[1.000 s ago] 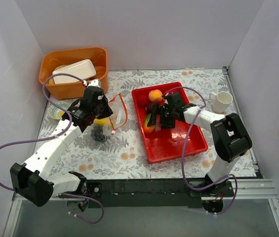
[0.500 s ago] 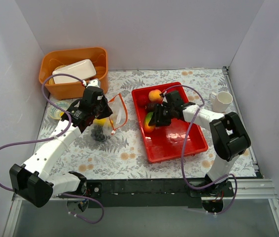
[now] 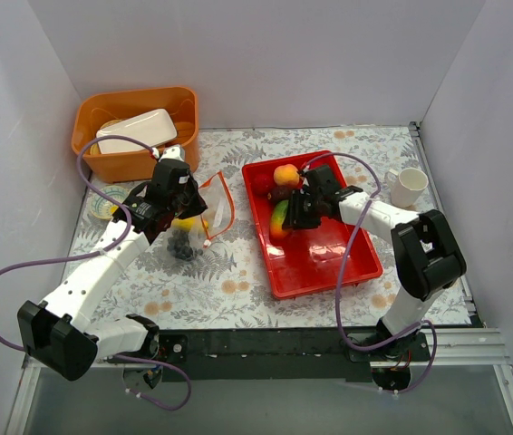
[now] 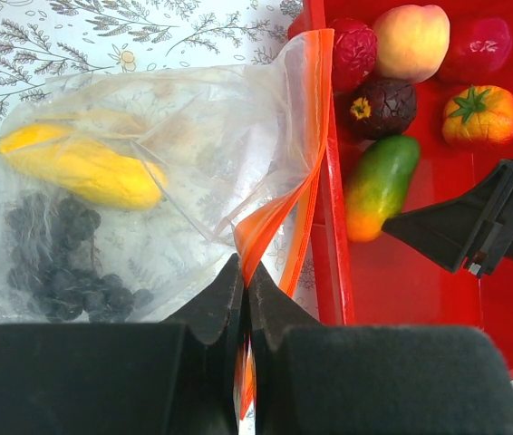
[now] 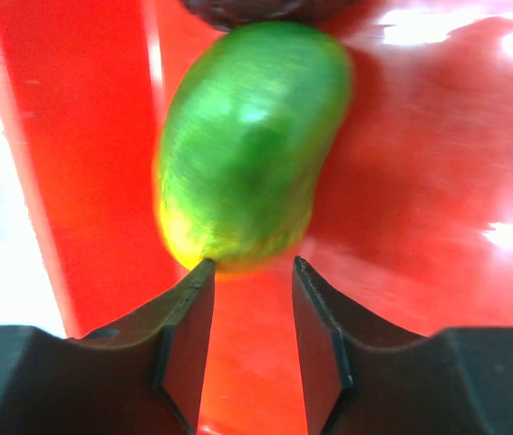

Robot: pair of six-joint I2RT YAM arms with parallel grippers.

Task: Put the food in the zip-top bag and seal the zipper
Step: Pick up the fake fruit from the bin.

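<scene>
My left claw (image 4: 243, 276) is clenched on the orange-red zipper (image 4: 315, 136) of the clear bag (image 4: 184, 118), pinching the strip low on the bag's mouth. The bag lies on the flowered table (image 3: 238, 272) just left of the red tray (image 4: 420, 299); in the left wrist view its mouth edge overlaps the tray's wall, though I cannot tell if they touch. Inside the bag I see the yellow piece (image 4: 84, 168) and, below it, the dark grape bunch (image 4: 53, 263).

The rest of the food sits in the tray. The peach (image 4: 411, 41) is at the far end with a red ball (image 4: 352, 53) on one side and another red ball (image 4: 479, 50) on the other; a dark purple ball (image 4: 381, 107) and a small orange fruit (image 4: 481, 116) lie just nearer.

My right claw (image 5: 252, 290) is down in the tray, partly released; its fingers stand apart with bare red floor between them. The green-orange mango (image 5: 247, 145) lies just past the fingertips, its yellow end at the tip of one finger; nothing is grasped. An orange bin (image 3: 134, 163) stands at the far left and a white mug (image 3: 409, 186) to the right of the tray.
</scene>
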